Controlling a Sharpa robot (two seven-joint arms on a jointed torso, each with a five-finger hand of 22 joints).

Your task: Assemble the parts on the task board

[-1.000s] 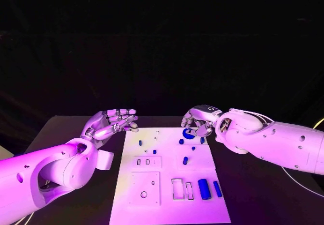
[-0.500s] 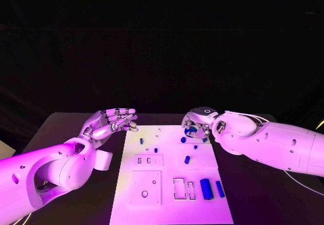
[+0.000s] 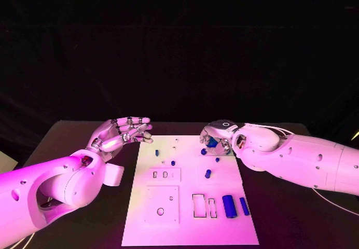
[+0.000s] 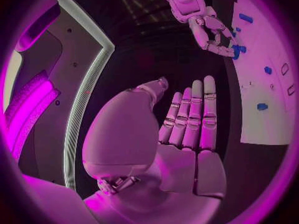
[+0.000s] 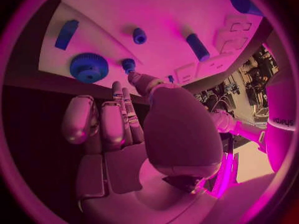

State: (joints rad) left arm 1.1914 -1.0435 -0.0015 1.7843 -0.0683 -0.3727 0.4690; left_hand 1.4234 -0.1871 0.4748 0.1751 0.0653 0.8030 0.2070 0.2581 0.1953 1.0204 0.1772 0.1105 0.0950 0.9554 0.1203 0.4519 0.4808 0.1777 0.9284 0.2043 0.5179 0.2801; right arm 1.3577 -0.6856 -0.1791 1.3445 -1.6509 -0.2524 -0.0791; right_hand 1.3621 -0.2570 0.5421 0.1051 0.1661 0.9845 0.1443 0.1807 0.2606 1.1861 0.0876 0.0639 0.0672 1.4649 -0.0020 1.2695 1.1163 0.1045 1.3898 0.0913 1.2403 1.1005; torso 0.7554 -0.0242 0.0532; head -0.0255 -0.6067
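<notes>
The white task board (image 3: pixel 187 223) lies in the middle of the black table. My right hand (image 3: pixel 218 138) hangs over its far right corner, fingers curled downward and holding nothing. Just past its fingertips (image 5: pixel 116 90) a blue gear (image 5: pixel 89 67) lies flat on the board, and a small blue peg (image 5: pixel 128 64) stands close to the thumb tip. My left hand (image 3: pixel 120 134) hovers palm inward beside the board's far left corner, fingers apart and empty. The left wrist view shows the right hand (image 4: pixel 211 31) bent over the gear (image 4: pixel 238 50).
Two blue cylinders (image 3: pixel 229 206) (image 3: pixel 244 206) lie at the board's near right, beside rectangular slots (image 3: pixel 198 205). Small blue pegs (image 3: pixel 156 152) (image 3: pixel 173 162) (image 3: pixel 208 174) stand across the board's far half. A square plate with a hole (image 3: pixel 161 205) sits near left.
My right hand has drawn in over the blue gear, which lay beside it a second ago. The left hand has kept its pose. The camera has shifted slightly.
</notes>
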